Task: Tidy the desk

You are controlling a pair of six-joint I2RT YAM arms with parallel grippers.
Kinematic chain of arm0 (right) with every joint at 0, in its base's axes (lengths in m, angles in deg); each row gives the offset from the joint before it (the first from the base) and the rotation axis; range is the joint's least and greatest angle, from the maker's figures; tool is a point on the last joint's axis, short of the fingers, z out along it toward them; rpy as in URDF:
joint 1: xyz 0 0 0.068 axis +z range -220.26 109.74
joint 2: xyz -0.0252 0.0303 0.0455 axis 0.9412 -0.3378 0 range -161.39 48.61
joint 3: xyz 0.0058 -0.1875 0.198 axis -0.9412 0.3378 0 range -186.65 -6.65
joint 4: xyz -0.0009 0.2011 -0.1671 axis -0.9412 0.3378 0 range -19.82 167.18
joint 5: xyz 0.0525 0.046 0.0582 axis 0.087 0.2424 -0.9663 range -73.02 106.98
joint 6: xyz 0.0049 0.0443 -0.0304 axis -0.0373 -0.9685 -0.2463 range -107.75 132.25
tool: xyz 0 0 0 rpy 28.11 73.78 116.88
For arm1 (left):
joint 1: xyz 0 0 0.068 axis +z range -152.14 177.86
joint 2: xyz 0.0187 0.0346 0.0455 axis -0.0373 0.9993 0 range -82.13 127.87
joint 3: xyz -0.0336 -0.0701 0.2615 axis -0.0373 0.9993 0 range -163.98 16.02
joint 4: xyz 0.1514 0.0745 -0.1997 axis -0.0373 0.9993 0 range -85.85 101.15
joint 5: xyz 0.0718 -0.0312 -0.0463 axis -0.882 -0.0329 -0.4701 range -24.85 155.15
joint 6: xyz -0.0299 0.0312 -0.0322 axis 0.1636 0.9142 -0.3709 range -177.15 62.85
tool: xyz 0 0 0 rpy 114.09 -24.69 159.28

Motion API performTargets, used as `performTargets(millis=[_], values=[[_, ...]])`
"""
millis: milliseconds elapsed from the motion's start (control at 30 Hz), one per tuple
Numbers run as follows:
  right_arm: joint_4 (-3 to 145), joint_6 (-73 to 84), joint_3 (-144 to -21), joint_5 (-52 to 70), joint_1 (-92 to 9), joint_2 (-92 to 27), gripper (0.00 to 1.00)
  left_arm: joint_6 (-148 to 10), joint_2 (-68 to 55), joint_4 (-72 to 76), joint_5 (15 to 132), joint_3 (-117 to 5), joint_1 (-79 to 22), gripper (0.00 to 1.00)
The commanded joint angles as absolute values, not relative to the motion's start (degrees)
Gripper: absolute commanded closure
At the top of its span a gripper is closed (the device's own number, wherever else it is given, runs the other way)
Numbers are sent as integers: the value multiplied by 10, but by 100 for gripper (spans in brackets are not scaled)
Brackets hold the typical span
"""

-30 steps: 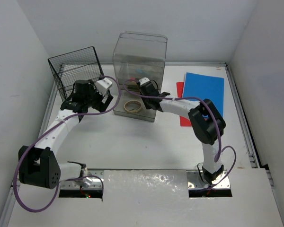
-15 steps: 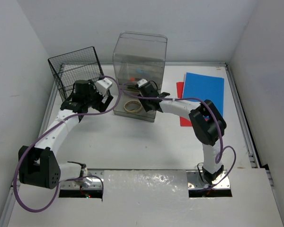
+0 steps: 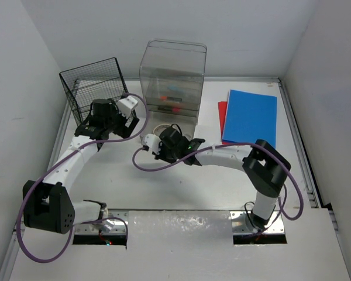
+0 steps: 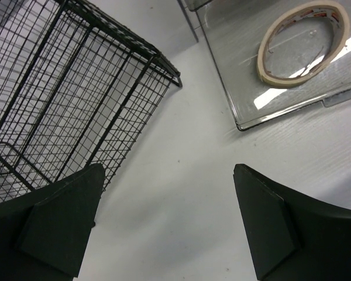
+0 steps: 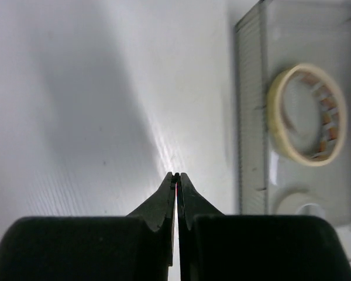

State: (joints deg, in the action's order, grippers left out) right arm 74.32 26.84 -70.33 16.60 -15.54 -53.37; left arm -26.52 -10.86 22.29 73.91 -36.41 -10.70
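The left gripper (image 4: 169, 175) is held apart over the counter (image 4: 181, 146), seemingly readied to grasp; the right gripper (image 5: 176, 178) is pressed together beside the drawer (image 5: 248, 117).

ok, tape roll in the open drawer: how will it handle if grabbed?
Probably light: the tape roll is a thin ring, mostly hole. Likely stiff enough to pinch across one wall. It lies flat in the clear drawer, so it shouldn't roll now; set on edge it likely would.
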Motion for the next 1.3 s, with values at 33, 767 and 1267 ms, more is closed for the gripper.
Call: performTargets(millis=[33, 767, 1267], values=[[720, 307, -679, 104, -165, -555, 100, -288, -117, 184, 700, -365, -98, 9], [540, 386, -767, 366, -270, -700, 100, -289, -123, 182, 703, -365, -93, 9], [453, 357, -836, 373, -297, -758, 100, -282, -111, 179, 703, -364, -93, 9]])
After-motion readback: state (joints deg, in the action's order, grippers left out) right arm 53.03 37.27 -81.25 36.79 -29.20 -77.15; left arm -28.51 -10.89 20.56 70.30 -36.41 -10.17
